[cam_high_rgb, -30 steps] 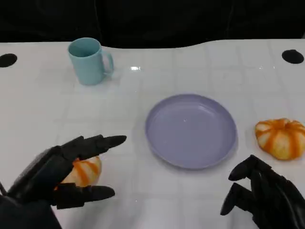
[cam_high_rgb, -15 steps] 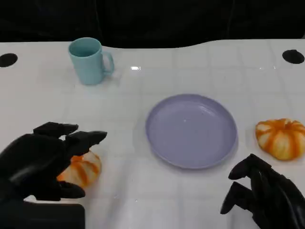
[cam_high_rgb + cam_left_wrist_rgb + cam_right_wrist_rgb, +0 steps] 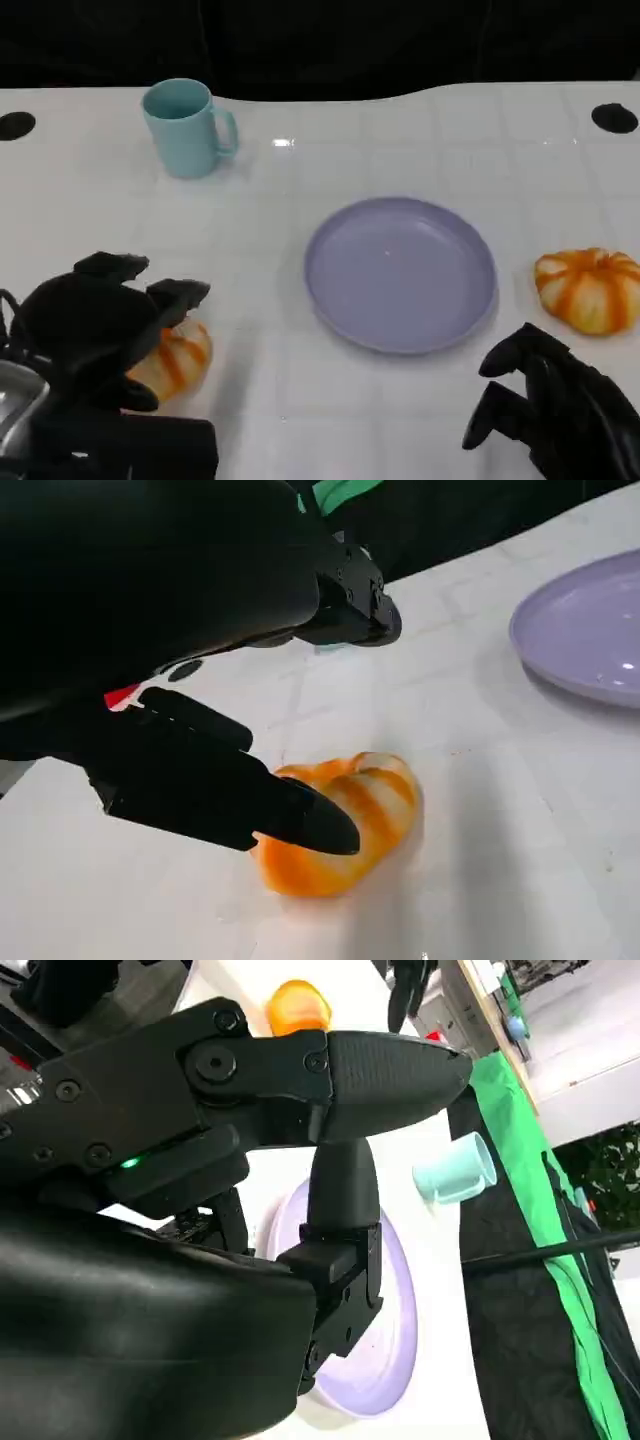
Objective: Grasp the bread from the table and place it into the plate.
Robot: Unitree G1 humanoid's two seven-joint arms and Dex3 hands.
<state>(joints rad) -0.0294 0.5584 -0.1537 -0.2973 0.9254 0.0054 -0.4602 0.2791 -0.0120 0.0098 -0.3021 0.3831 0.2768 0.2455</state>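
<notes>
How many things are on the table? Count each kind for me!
Orange-striped bread: 2, one under the left hand at and one to the right of the plate at
Purple plate: 1
Light blue mug: 1
Total: 4 things on the table

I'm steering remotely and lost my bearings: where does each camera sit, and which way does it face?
Head view: high on the robot, looking down at the table; plate, cup, both hands low in frame: left hand, right hand.
Left wrist view: behind the left hand, facing the bread between its fingers.
Right wrist view: behind the right hand, turned sideways, facing plate and cup.
Shared: all three show the plate.
</notes>
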